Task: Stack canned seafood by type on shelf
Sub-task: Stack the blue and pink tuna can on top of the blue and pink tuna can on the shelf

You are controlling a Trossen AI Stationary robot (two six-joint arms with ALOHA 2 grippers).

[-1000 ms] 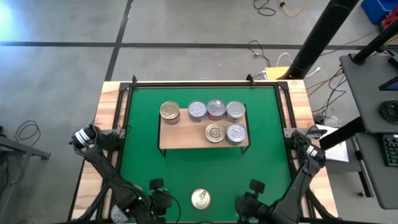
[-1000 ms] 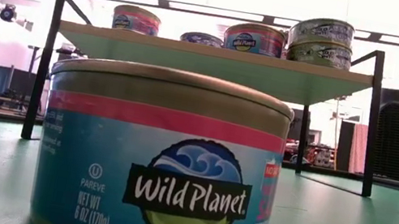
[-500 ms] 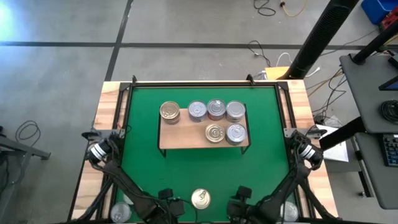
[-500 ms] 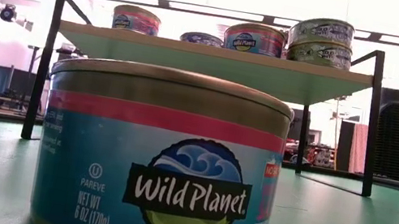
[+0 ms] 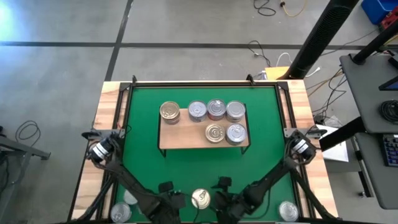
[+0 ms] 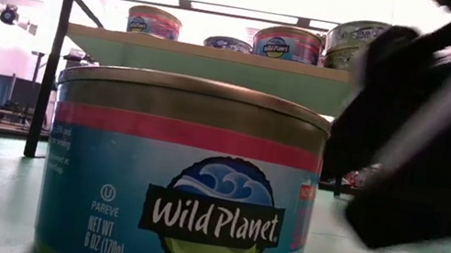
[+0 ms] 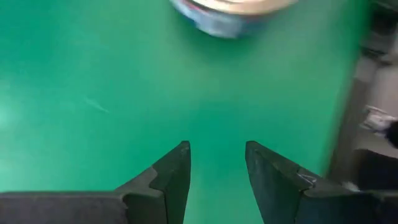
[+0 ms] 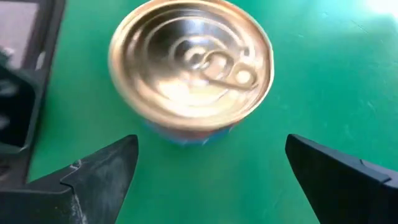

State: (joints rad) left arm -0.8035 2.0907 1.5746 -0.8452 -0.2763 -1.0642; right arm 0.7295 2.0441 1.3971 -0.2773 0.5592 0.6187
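Note:
One gold-lidded tin of canned seafood with a blue label stands upright on the green mat near the table's near edge. My right gripper is open wide just to the tin's right, its fingers short of the tin and touching nothing. My left gripper is open above the mat to the tin's left, with nothing between its fingers. The wooden shelf on black legs carries several tins, two of them stacked at the right.
Three more tins stand on the mat at the near corners, two on the left and one on the right. Bare green mat stretches between the shelf and the front tin. The mat has a raised black frame.
Both grippers have closed in on the front tin from either side. My right gripper has come down and toward the table's left, and now shows large in the low view. My left gripper has gone a little toward the table's right. The tin has not moved.

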